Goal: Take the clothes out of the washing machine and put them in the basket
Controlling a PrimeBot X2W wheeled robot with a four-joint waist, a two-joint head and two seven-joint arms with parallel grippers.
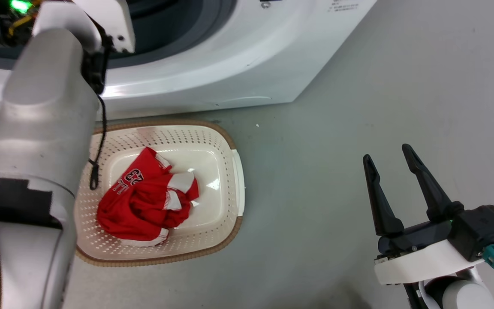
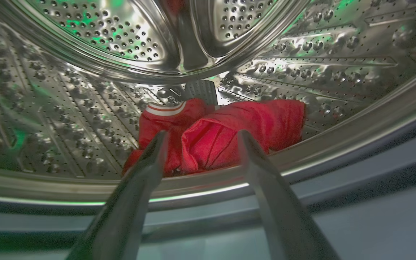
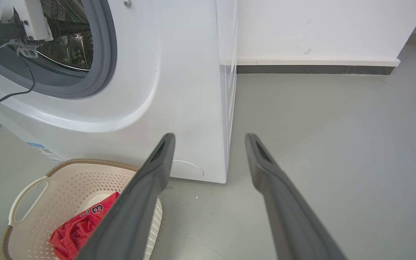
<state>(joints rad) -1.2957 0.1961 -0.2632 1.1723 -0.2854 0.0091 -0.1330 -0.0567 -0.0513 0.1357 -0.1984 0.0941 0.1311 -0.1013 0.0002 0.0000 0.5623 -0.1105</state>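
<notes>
Left tool (image 2: 202, 133): two long dark fingers spread wide, nothing between them (tips just inside the porthole lip).
Just ahead of the left tool: a bright red soft garment with a white striped band (image 2: 226, 126), bunched on the bottom of the drum. Its folds show between and beyond the fingertips; whether they touch it cannot be told.
Around that garment: the shiny perforated steel drum (image 2: 67, 108), its wall catching green glints.
Right tool (image 1: 386, 152): fingers spread, empty, held over the smooth grey floor (image 1: 315, 193).
Off the right tool's left side, apart from it: a cream-white perforated plastic basket with a brown rim (image 1: 165, 135), standing on the floor just in front of the machine.
Inside the basket: a second crumpled red garment with white cuffs and printed numerals (image 1: 144, 201), lying on the base.
Ahead of the right tool, past the basket: the large white front-loading washing machine (image 3: 179, 72), with the pale left forearm (image 1: 41, 128) reaching into its grey-rimmed porthole (it crosses one end of the basket in the head view).
Farthest: a white wall with dark skirting (image 3: 320, 68), right of the machine.
</notes>
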